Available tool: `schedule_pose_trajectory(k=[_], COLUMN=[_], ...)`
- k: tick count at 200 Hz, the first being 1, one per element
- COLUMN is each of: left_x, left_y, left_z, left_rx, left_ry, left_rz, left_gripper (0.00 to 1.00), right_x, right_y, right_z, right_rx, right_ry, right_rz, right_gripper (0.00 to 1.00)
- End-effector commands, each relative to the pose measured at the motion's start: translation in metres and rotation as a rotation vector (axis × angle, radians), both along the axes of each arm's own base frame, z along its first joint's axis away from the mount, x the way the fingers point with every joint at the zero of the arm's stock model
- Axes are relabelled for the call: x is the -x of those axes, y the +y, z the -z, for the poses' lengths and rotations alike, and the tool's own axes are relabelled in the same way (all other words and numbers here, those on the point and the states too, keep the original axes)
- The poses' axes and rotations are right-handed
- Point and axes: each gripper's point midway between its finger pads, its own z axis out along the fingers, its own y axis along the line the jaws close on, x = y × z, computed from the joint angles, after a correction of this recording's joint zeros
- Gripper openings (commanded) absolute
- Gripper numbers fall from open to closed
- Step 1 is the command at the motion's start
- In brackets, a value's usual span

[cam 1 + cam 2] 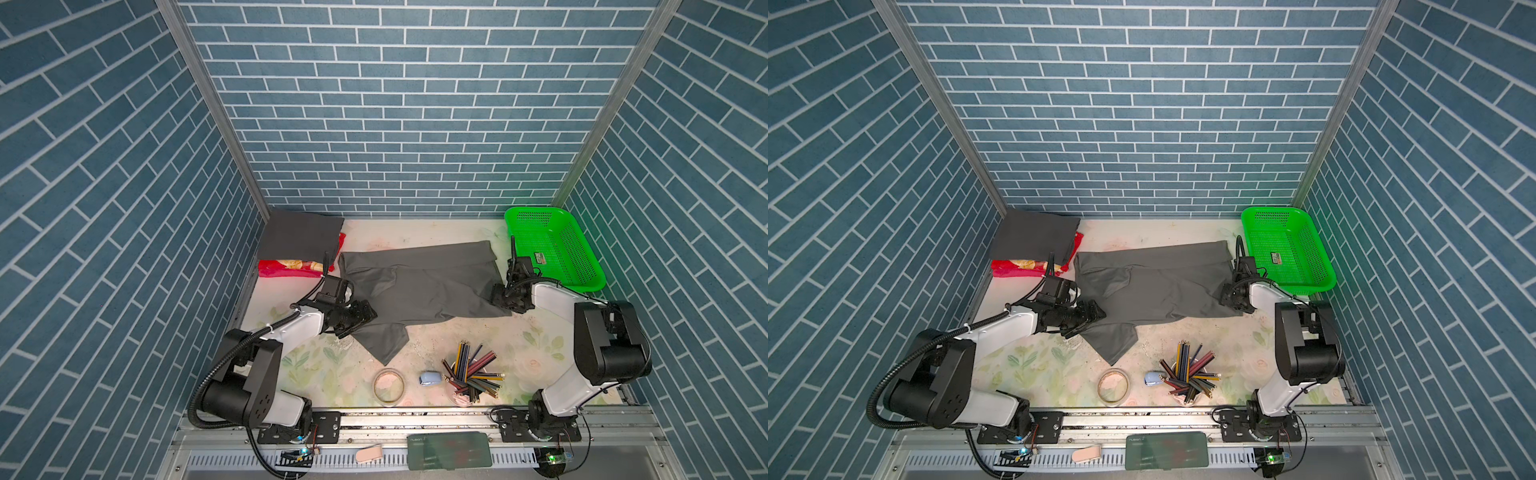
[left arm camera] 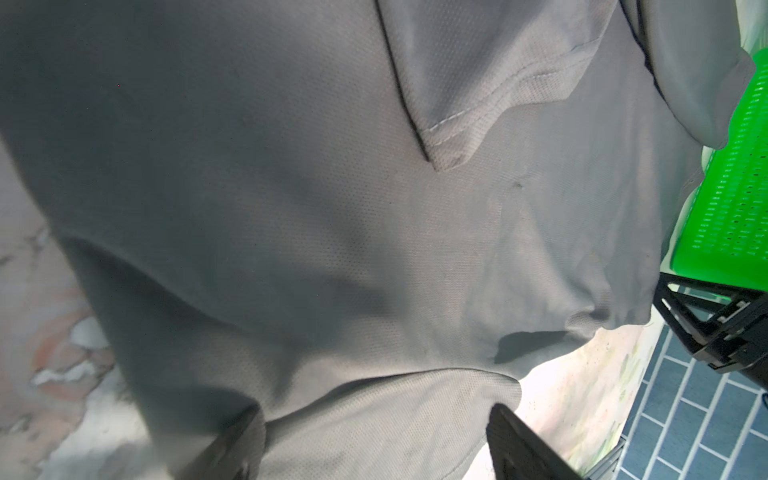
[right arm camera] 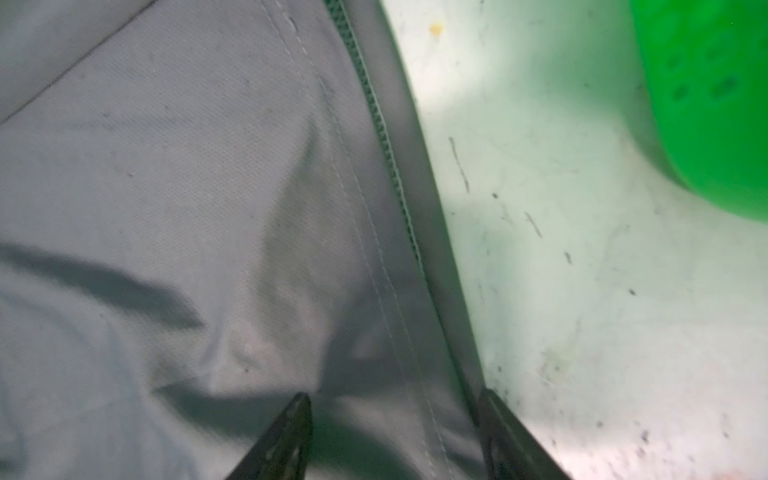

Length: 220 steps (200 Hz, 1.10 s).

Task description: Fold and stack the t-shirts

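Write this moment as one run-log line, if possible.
left gripper: open over mid-grey cloth t-shirt | right gripper: open astride its hem | charcoal folded t-shirt: back left corner

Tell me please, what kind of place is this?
Probably a robot test booth, not a home: brick-printed wall panels on metal posts, a left arm and a right arm mounted on a front rail, and loose props such as a cup of pencils and a green basket.

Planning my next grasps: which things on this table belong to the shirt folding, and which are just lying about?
Part of the job:
- grey t-shirt, spread mid-table
- charcoal t-shirt, folded, back left
- red t-shirt, folded, under the charcoal t-shirt

Just lying about:
- green basket
- cup of pencils
- tape roll
- small blue object
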Motion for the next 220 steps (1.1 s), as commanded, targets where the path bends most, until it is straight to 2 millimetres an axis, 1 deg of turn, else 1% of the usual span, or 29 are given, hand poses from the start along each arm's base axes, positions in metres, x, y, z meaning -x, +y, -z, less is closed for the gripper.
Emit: schedule_pose_trajectory(k=[1,36,60,77,102,123,136,166,187,220], left_x=[-0.006,0.006,0.014,0.020,0.030,0.036,0.037,0.038,0.041,0.047], left_y=[-0.009,-0.022,-0.023,-0.022,-0.018,-0.010,-0.001,0.020,0.029,0.039], left_z=[-0.009,0.003,0.018,0.026,0.038,0.047,0.050,0.054,0.058,0.063], left_rx=[0.029,0.096,0.120,0.124,0.146,0.145,0.139,0.122,0.114,0.093], left_ry=[-0.011,0.029,0.062,0.087,0.125,0.152,0.163,0.174,0.186,0.202], left_rz=[-0.002,-0.014,-0.026,-0.030,-0.053,-0.069,-0.081,-0.112,-0.122,-0.128], left_gripper=[0.86,0.86,0.86,0.86,0.86,0.86,0.86,0.86,0.86,0.86], right_x=[0.009,0.017,0.021,0.022,0.024,0.028,0.031,0.034,0.033,0.035], right_y=[-0.013,-0.018,-0.015,-0.014,-0.019,-0.025,-0.031,-0.044,-0.047,-0.042], right_z=[-0.003,0.000,0.005,0.006,0.002,-0.001,-0.003,-0.004,-0.003,0.003], right_rx=[0.017,0.002,-0.020,-0.028,-0.022,-0.015,-0.001,0.003,-0.004,-0.029], right_ry=[-0.001,0.002,0.014,0.014,0.005,-0.003,-0.006,-0.005,-0.002,0.009], right_rz=[0.036,0.054,0.050,0.053,0.067,0.085,0.101,0.132,0.140,0.133], right_gripper=[0.61,0.53,0.46,0.39,0.24,0.10,0.05,0.04,0.04,0.11])
